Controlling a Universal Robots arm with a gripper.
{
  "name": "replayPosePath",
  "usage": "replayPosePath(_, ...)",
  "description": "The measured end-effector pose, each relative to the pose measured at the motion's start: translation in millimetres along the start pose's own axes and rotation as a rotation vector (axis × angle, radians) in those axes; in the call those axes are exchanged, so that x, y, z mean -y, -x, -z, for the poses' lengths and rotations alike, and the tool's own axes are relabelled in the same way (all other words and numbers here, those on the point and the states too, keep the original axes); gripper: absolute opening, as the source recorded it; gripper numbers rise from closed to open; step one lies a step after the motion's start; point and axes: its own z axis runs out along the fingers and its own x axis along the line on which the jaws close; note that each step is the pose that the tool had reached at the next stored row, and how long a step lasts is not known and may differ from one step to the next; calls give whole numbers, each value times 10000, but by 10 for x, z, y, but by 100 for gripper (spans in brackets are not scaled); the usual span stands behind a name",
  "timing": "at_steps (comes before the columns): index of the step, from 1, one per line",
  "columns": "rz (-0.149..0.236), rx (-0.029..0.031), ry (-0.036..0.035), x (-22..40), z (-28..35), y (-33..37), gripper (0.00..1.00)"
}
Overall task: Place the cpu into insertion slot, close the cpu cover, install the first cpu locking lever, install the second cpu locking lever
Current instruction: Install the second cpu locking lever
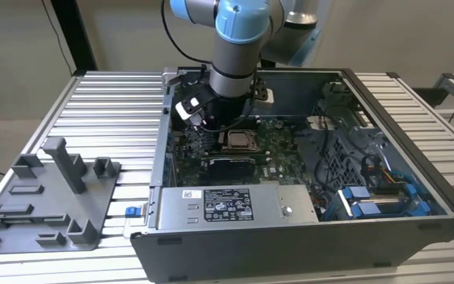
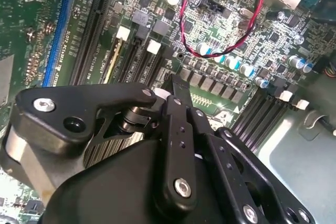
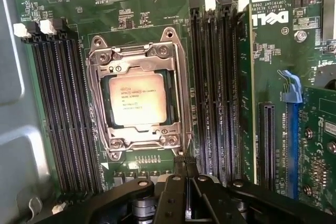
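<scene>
The cpu (image 3: pixel 137 99) sits seated in the slot (image 3: pixel 137 145), with the cover (image 3: pixel 176 85) lying flat around it, so placing and closing look done; whether both levers are latched I cannot tell. The gripper (image 3: pixel 179 162), fingers pressed together and empty, is just beside the socket's edge, between the memory slots (image 3: pixel 215 87)

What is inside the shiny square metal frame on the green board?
Inside the thin silvery square cpu cover sits the cpu, a flat silver-grey square chip, its top showing through the window. The frame hides the chip's edges, and the insertion slot beneath is covered by the chip.
</scene>
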Motion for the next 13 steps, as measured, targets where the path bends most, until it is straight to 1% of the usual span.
replayPosePath(13, -1, 3, -2, 0, -45, -6, 0)
